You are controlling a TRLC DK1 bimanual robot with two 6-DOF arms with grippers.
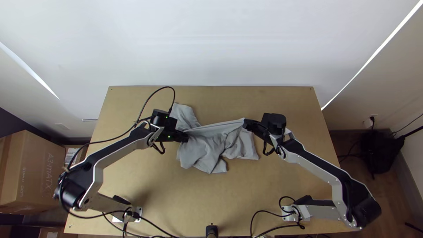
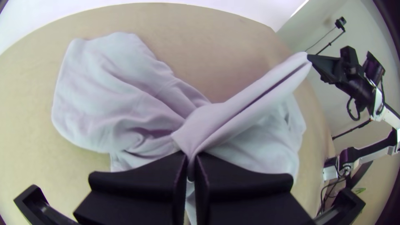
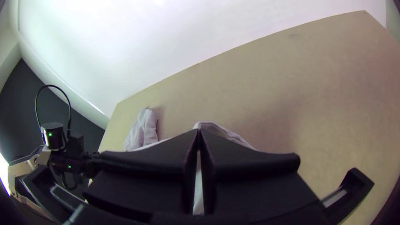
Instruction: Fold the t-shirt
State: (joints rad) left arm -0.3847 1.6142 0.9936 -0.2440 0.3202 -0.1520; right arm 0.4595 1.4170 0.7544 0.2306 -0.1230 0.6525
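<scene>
The grey t-shirt lies bunched near the middle of the table, its upper edge pulled taut between both grippers. At that edge's left end, my left gripper is shut on the cloth; the right gripper is shut on the other end. From the left wrist, the t-shirt bunches at the left gripper, and a raised fold runs from there to the right gripper. In the right wrist view a bit of the t-shirt shows beyond the right gripper, whose tips pinch cloth.
The wooden table has bare surface around the cloth. A white wall rises behind its far edge. Black cables lie by the arm bases, and a small black object stands at the near edge. A cardboard box is beyond the left side.
</scene>
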